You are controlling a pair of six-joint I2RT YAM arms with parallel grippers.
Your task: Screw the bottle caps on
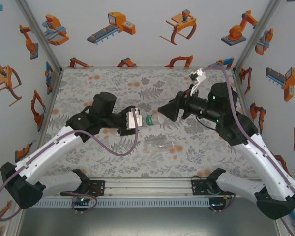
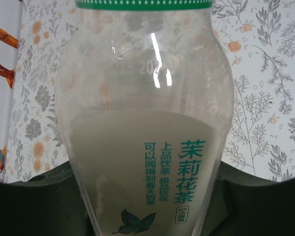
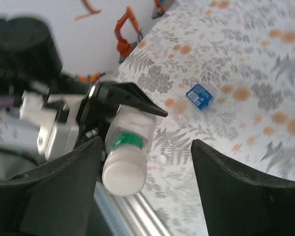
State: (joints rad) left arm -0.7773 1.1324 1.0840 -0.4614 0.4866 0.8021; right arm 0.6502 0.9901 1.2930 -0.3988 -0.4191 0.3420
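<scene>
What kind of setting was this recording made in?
Likely a lab robot test booth: walls printed with orange robot cartoons, a floral mat, and a left arm and right arm bolted to an aluminium rail.

Bottle [image 2: 142, 147] pale, green lettering; mat [image 1: 113, 81] grey leaves, orange spots.

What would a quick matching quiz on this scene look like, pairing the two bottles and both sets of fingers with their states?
Things:
1. labelled bottle
2. clear unlabelled bottle
3. left fingers
4. right fingers

States:
A. lying on the mat
B. spread open
C. held off the mat
D. shut on a bottle

Pairs: 1-C, 2-A, 3-D, 4-B
</scene>
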